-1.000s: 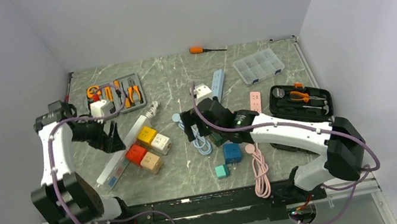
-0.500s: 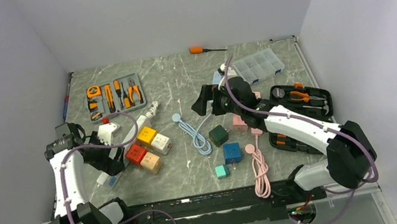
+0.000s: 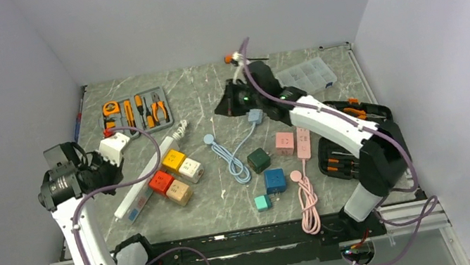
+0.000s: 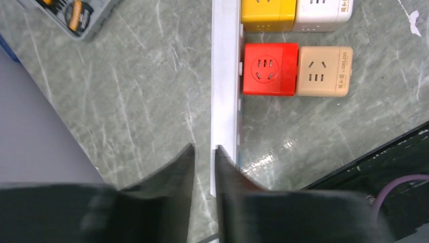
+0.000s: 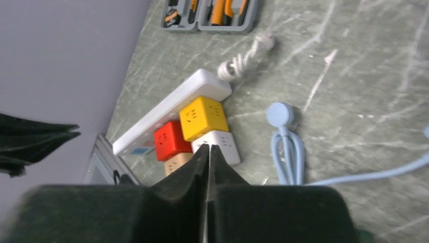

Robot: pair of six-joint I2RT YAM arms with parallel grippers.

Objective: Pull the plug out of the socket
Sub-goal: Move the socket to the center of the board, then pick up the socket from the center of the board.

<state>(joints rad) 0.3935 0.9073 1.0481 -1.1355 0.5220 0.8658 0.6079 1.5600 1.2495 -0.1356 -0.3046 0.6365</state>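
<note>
As the white power strip (image 4: 224, 76) runs 12 to 6 o'clock in the left wrist view, its near end lies just beside my left pincer (image 4: 204, 150), jaws all but together on nothing. The red cube plug (image 4: 268, 69) touches the strip's side at 1 o'clock; whether it is seated there I cannot tell. My right pincer (image 5: 207, 148), jaws together and empty, is well apart over the worktop (image 4: 136, 101). Finding: left arm nearer; the pull would run toward 3 o'clock, square to the strip
</note>
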